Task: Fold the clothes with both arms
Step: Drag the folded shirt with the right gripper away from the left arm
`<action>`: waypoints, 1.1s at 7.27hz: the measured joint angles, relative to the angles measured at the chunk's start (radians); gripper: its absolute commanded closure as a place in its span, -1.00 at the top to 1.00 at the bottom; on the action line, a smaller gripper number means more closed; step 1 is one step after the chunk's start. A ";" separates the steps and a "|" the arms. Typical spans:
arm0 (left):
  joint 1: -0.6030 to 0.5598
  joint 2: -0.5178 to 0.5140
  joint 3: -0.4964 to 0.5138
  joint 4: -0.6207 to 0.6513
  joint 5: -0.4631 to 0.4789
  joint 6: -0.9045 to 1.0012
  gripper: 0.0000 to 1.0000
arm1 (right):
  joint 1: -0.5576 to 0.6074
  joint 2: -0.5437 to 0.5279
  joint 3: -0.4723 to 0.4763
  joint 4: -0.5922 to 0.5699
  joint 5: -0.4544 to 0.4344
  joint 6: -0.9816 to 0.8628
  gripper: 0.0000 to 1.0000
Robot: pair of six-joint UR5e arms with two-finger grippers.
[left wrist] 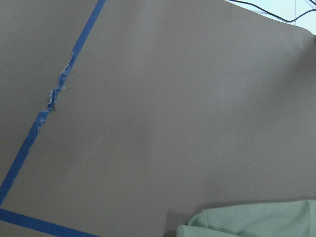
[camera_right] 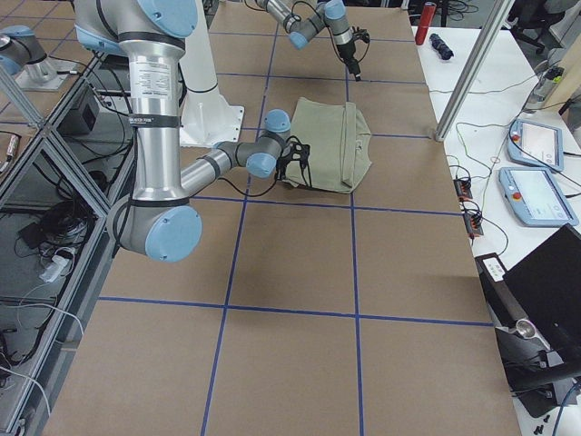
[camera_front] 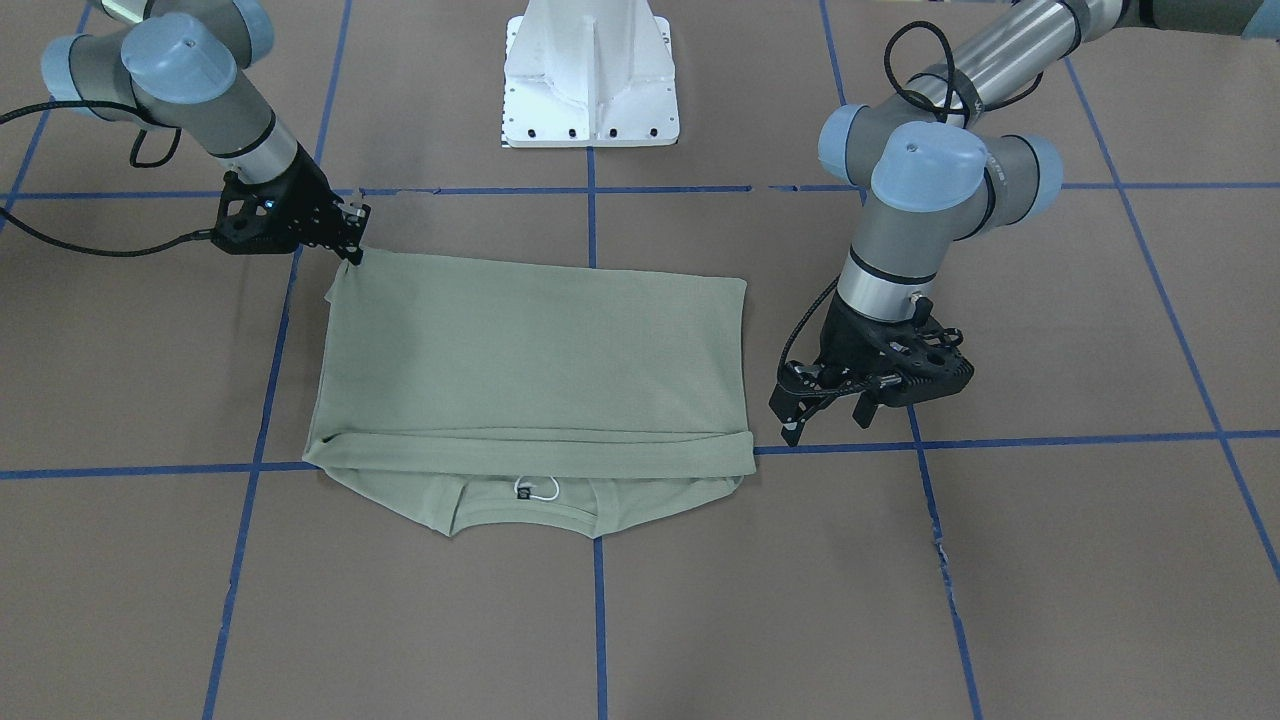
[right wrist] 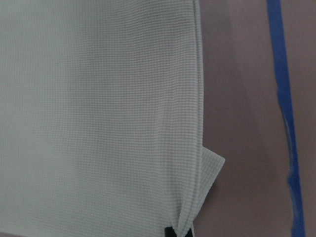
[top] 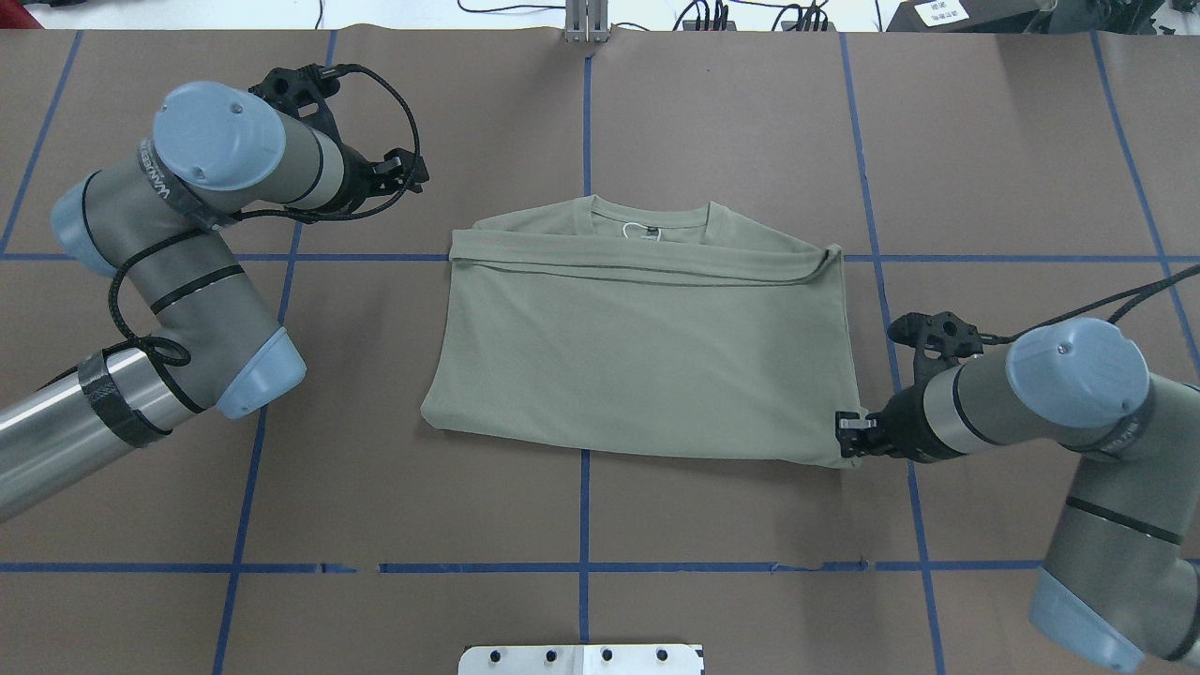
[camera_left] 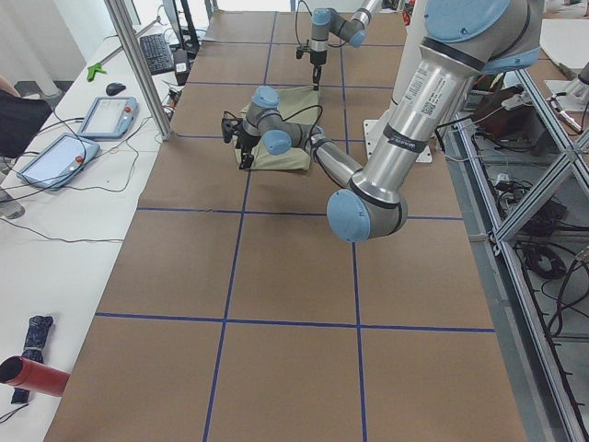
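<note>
At one corner of the shirt (camera_front: 530, 360) the right gripper (camera_front: 352, 245) clamps a mere sliver that could slip out mid-fold, while the left gripper (camera_front: 826, 425) hangs open, empty.

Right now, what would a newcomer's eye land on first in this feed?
First is the pale green shirt, folded into a rectangle mid-table on the brown table, with its collar on the side away from the robot. Next is the right pincer, shut on the shirt's near corner and puckering the cloth. The left pincer stands open beside the opposite side edge, clear of the cloth.
</note>
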 measured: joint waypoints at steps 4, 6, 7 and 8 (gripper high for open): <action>0.004 0.036 -0.050 0.000 0.024 -0.002 1.00 | -0.317 -0.285 0.199 0.001 0.093 0.041 1.00; 0.005 0.039 -0.058 0.000 0.024 0.001 1.00 | -0.401 -0.304 0.220 0.005 0.111 0.092 1.00; 0.010 0.039 -0.065 0.001 0.022 0.001 1.00 | -0.393 -0.301 0.226 0.006 0.113 0.099 1.00; 0.026 0.040 -0.083 0.002 0.018 -0.001 1.00 | -0.354 -0.287 0.229 0.009 0.114 0.101 1.00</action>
